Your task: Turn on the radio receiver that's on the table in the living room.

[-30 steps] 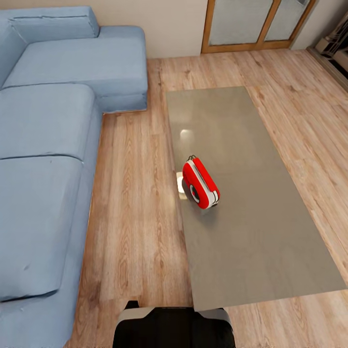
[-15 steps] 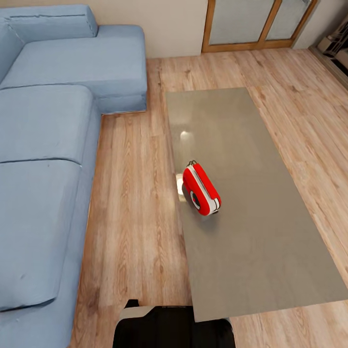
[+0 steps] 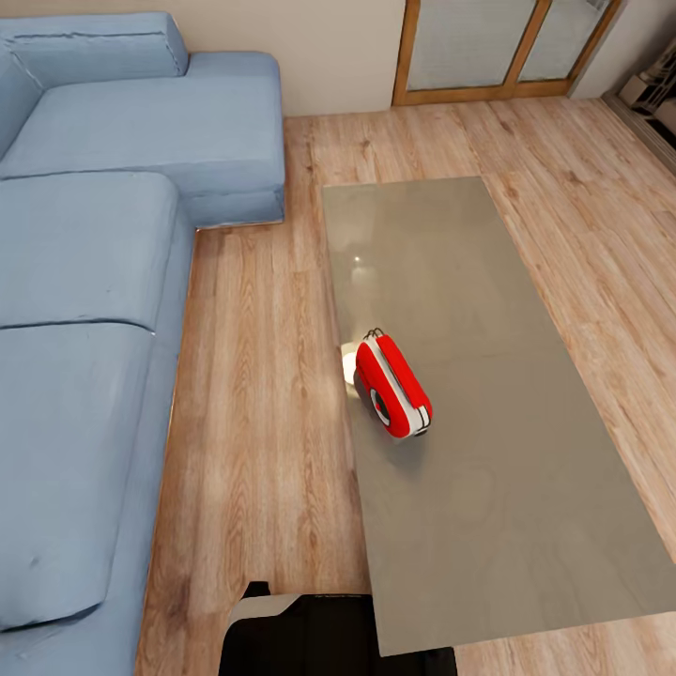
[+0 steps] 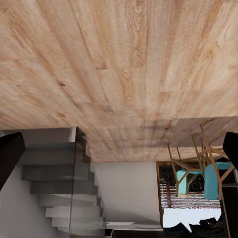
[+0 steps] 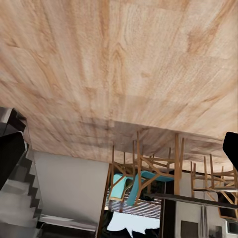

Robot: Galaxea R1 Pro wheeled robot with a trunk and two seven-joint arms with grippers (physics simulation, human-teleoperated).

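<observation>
The red radio receiver (image 3: 394, 386) with its white band lies on the long grey-beige table (image 3: 488, 507), close to the table's left edge, about halfway along it. Its round dark dial (image 3: 381, 404) faces the near left, and its thin handle points toward the far end. In the left wrist view my left gripper (image 4: 119, 158) is open, its dark fingertips (image 4: 10, 153) at the picture's sides, with wood floor beyond. The right wrist view shows my right gripper (image 5: 119, 153) likewise open over the floor, holding nothing.
A blue sectional sofa (image 3: 94, 282) runs along the left, with a strip of plank floor (image 3: 263, 422) between it and the table. Wood-framed glass doors (image 3: 498, 47) stand at the back. My dark trunk (image 3: 329, 634) is at the table's near left corner.
The whole head picture has slid downward, so the camera has moved nearer the table. The radio keeps its place on the table.
</observation>
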